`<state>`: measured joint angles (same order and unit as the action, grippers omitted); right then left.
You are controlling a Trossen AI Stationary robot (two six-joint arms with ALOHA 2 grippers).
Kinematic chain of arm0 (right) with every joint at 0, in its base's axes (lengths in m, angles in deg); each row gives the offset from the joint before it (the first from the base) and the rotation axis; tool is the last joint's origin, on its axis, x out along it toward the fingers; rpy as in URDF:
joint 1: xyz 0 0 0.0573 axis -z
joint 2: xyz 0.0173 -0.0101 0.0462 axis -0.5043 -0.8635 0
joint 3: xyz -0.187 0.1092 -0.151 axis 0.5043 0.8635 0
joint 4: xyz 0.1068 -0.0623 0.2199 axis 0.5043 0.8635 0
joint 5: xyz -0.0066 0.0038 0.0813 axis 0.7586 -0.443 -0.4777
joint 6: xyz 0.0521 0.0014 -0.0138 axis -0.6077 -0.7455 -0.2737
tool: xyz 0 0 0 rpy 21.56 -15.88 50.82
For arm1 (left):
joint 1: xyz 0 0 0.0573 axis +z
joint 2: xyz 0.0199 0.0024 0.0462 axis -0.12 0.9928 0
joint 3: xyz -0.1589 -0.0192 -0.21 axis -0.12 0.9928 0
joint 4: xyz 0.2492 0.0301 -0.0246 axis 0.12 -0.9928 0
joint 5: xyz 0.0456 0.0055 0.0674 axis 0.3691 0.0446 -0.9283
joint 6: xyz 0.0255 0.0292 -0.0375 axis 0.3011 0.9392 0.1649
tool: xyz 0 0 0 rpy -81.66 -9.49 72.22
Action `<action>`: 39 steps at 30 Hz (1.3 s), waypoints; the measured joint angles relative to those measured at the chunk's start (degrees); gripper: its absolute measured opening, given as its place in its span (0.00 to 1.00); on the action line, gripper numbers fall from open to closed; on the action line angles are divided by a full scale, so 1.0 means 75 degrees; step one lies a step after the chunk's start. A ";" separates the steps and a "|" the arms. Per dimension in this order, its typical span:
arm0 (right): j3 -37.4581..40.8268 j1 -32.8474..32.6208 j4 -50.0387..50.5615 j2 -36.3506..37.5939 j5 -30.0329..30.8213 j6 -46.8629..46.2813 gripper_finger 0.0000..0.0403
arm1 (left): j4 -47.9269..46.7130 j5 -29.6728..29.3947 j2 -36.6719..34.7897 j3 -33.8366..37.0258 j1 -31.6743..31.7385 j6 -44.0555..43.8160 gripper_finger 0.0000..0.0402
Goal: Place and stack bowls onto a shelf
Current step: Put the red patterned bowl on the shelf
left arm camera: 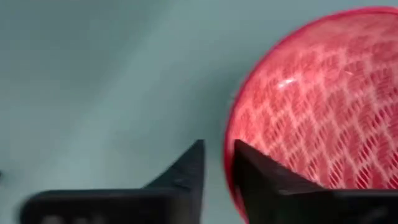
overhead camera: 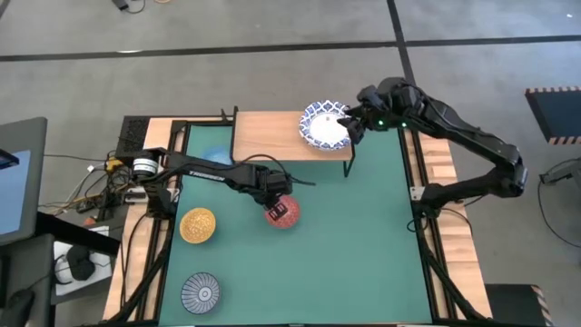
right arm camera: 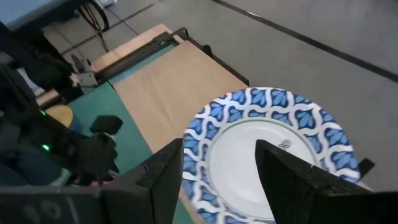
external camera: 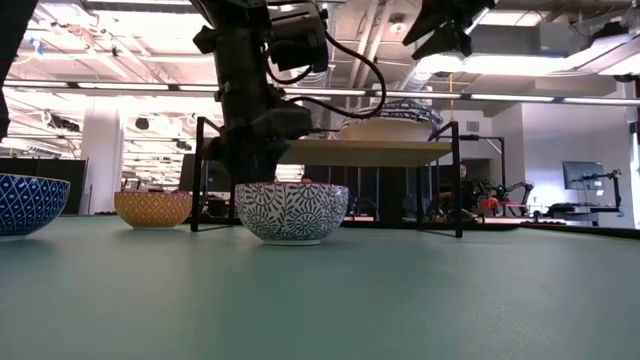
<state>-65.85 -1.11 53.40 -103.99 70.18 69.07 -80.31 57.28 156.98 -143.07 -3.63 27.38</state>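
Wooden shelf (overhead camera: 272, 133) at the mat's far edge | white blue-rimmed bowl (overhead camera: 325, 126) sits on its right end, right gripper (overhead camera: 349, 125) over it, fingers spread apart | red bowl (overhead camera: 282, 212) on the green mat (overhead camera: 363, 236) just in front of the shelf, left gripper (overhead camera: 277, 202) closing on its rim | golden yellow bowl (overhead camera: 198, 225) and grey striped bowl (overhead camera: 200, 292) farther front-left.

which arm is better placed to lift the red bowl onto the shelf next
Left. The left gripper is already at the red bowl, its fingers straddling the rim. The right gripper is over at the large white bowl on the shelf.
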 joint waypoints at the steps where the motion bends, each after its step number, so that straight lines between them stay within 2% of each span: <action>1: 0.0000 -0.0097 -0.0004 0.0024 0.0075 -0.0165 0.56 | -0.0013 0.0057 0.0000 0.0000 -0.0001 0.0110 0.10; 3: 0.0000 -0.0292 -0.0015 0.0044 0.0214 -0.0424 0.56 | -0.0013 0.0175 0.0000 -0.0011 -0.0002 0.0222 0.03; 7: -0.0006 -0.0675 -0.0009 0.0089 0.0465 -0.0732 0.56 | -0.0148 0.0416 -0.0001 -0.0118 -0.0006 0.0325 0.01; 12: -0.0006 -0.1204 0.0535 0.0089 0.0816 -0.0995 0.56 | -0.1135 0.0200 -0.0223 -0.0956 -0.0125 0.0623 0.01; 16: -0.0006 -0.1665 0.1172 0.0086 0.1258 -0.1348 0.56 | -0.1969 -0.0642 -0.0742 -0.1869 -0.0203 0.0895 0.01; 20: -0.0006 -0.2089 0.1133 0.0086 0.1574 -0.1521 0.56 | -0.2701 -0.1820 -0.1163 -0.2752 -0.0100 0.1113 0.00; 24: -0.0011 -0.2391 0.0508 -0.0033 0.1593 -0.1475 0.56 | -0.2953 -0.2729 -0.1402 -0.3464 0.0053 0.1095 0.00; 30: -0.0012 -0.2952 -0.0895 -0.0757 0.1463 -0.0747 0.56 | -0.2536 -0.4033 -0.1405 -0.3773 0.0038 0.1345 0.00; 36: -0.0012 -0.2955 -0.1998 -0.1390 0.2162 -0.0065 0.56 | -0.2556 -0.4415 -0.1405 -0.4012 0.0215 0.1409 0.00; 39: -0.0009 -0.2832 -0.2101 -0.1584 0.2407 -0.0233 0.56 | -0.2908 -0.4549 -0.1405 -0.4131 0.0411 0.1713 0.00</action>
<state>-65.92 -22.35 37.65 -115.87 88.23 67.33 -102.12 23.16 146.44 -174.06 -0.55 40.22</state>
